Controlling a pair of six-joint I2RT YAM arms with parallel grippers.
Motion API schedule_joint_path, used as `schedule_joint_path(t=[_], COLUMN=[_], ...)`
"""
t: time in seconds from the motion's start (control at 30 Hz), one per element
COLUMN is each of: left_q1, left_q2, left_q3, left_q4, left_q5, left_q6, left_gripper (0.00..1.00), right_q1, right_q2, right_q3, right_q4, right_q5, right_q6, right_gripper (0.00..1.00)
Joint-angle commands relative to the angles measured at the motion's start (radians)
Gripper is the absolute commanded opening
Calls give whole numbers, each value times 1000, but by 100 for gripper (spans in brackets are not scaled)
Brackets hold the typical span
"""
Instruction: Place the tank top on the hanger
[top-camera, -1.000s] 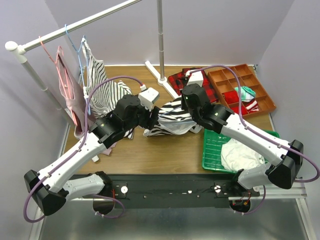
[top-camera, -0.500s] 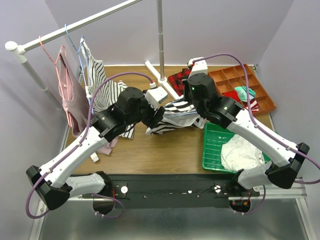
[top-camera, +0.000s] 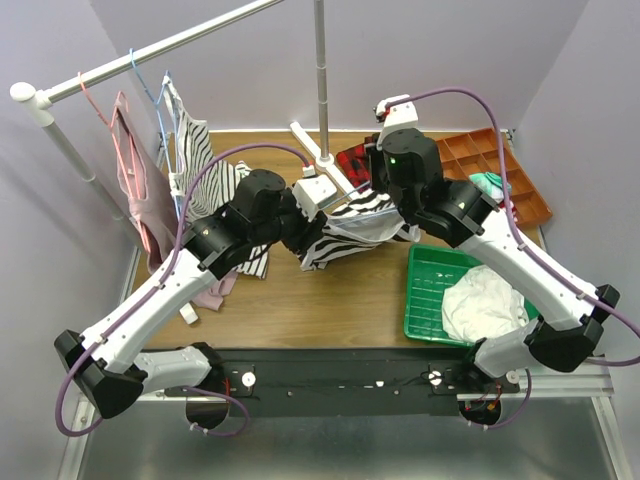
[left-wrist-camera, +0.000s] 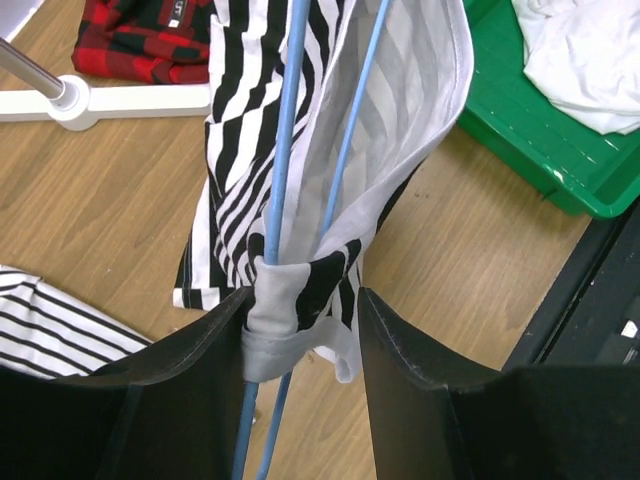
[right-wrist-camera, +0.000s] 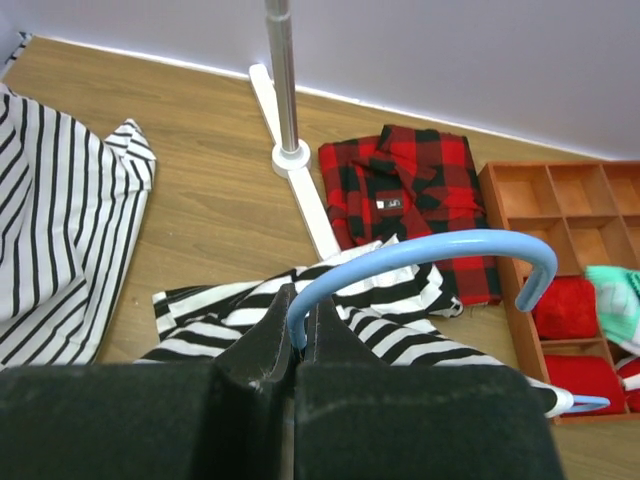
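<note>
- A soft, sleeveless tank top (left-wrist-camera: 240, 150) with wide black-and-white stripes is held up between the two tools, over the wooden bench (left-wrist-camera: 100, 210). Whether its lowest edge touches the bench cannot be told.
- The inside face of the tank top is paler, with grey stripes, and it is seen opened towards the left wrist camera.
- A thin light-blue hanger (left-wrist-camera: 285, 170) is threaded inside the tank top. Two of its rods run away from the left tool (left-wrist-camera: 303, 305) through the open fabric.
- The left tool is part open around a bunched grey-and-black fold of the tank top, which is wrapped around the hanger rods between the two black fingers.
- The right tool (right-wrist-camera: 300, 305) is clamped on the hanger at the base of its hook. The hook arches up and off to the right of that tool, and striped fabric is spread just beyond and below it.
- A red-and-black plaid shirt (right-wrist-camera: 410, 190) lies beyond the right tool, beside the white foot of a metal rack pole (right-wrist-camera: 283, 70).
- A finer-striped black-and-white top (right-wrist-camera: 60, 230) is seen to the left of the right tool.
- A green plastic basket (left-wrist-camera: 540, 130) holding white cloth (left-wrist-camera: 590, 50) lies to the right of the left tool.
</note>
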Motion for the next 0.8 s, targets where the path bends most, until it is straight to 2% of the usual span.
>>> schedule_joint_path(t=[0.0, 0.43, 0.53, 0.77], left_q1=[5, 5, 5, 5], left_q2=[-15, -46, -72, -92], left_q3=[54, 255, 270, 235], left_q4=[1, 19, 41, -16], left_q5=[44, 22, 34, 12], left_q6=[17, 28, 22, 38], left_gripper=[53, 54, 55, 57], right_q1=[14, 46, 61, 75], right_q2=[44, 175, 163, 134], right_q3=[159, 575, 565, 428], right_q4=[-32, -36, 0, 28], right_q5=[-2, -18, -25, 10], right_q6=[-54, -195, -218, -233], right_gripper=[1, 1, 1, 1])
